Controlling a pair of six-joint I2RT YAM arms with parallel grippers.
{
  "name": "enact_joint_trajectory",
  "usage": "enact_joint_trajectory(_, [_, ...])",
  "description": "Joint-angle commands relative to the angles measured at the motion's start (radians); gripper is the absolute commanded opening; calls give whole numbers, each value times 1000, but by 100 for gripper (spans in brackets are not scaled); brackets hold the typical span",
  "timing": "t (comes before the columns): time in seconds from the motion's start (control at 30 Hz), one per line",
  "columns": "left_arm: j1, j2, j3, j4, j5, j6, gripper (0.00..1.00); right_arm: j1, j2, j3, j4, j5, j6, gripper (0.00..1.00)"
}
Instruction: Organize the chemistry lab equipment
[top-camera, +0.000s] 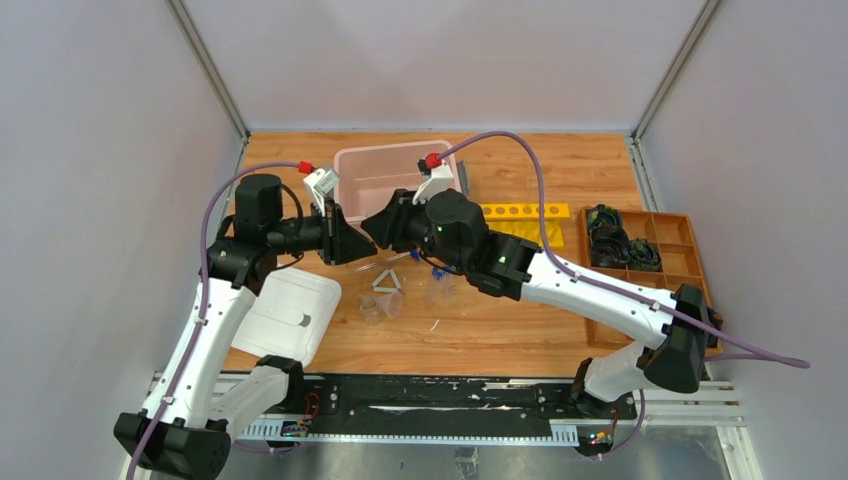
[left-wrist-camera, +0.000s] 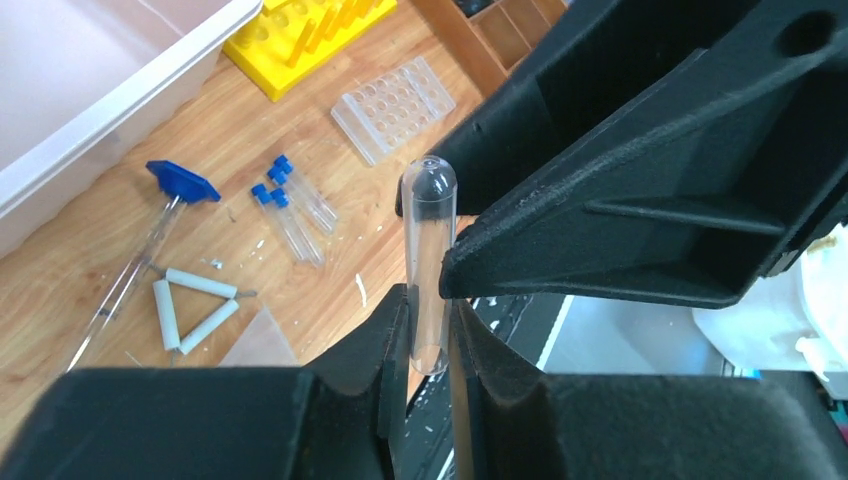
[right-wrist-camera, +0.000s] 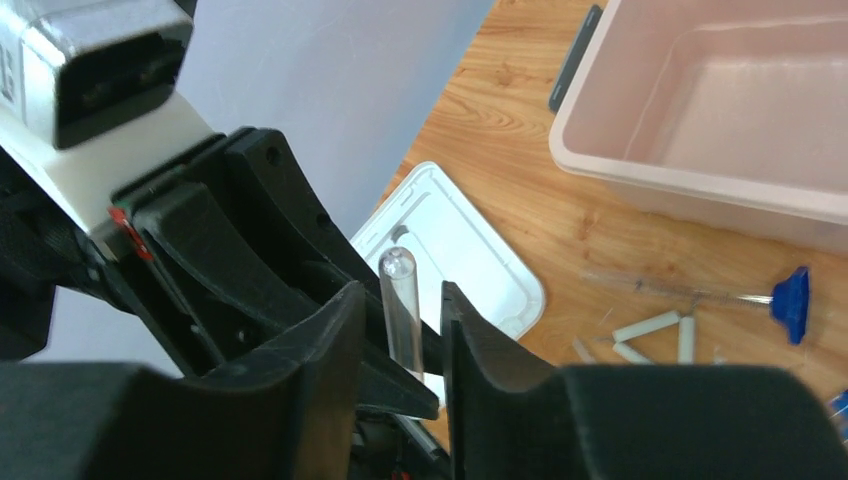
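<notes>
My left gripper (left-wrist-camera: 428, 330) is shut on the lower end of a clear uncapped tube (left-wrist-camera: 428, 250) and holds it above the table. My right gripper (right-wrist-camera: 403, 320) is open, its fingers either side of the same tube (right-wrist-camera: 402, 305) with a gap on each side. The grippers meet in front of the bin: left gripper (top-camera: 350, 240), right gripper (top-camera: 374, 228). On the table lie blue-capped tubes (left-wrist-camera: 290, 205), a white triangle (left-wrist-camera: 195, 305), a blue-tipped rod (left-wrist-camera: 150, 250), a clear tube rack (left-wrist-camera: 393, 107) and clear cups (top-camera: 378, 305).
A pink bin (top-camera: 390, 175) stands at the back. A yellow rack (top-camera: 525, 212) lies to its right. A wooden compartment tray (top-camera: 660, 270) with black coiled items is at the far right. A white lid (top-camera: 285, 315) lies at the front left.
</notes>
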Motion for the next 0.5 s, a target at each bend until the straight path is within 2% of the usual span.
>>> enact_joint_trajectory(0.0, [-8, 10, 35, -94, 15, 140, 12, -22, 6, 88, -132, -17, 4, 46])
enact_joint_trajectory(0.13, [-8, 4, 51, -184, 27, 307, 16, -85, 45, 221, -338, -217, 8, 60])
enact_joint_trajectory(0.2, [-8, -4, 46, -206, 30, 360, 17, -87, 64, 274, -405, -291, -25, 63])
enact_joint_trajectory(0.33, [-8, -24, 46, -231, 38, 443, 17, -90, 126, 397, -557, -380, -82, 62])
enact_joint_trajectory(0.47, [-8, -46, 49, -245, 22, 506, 17, -90, 155, 434, -586, -447, -94, 52])
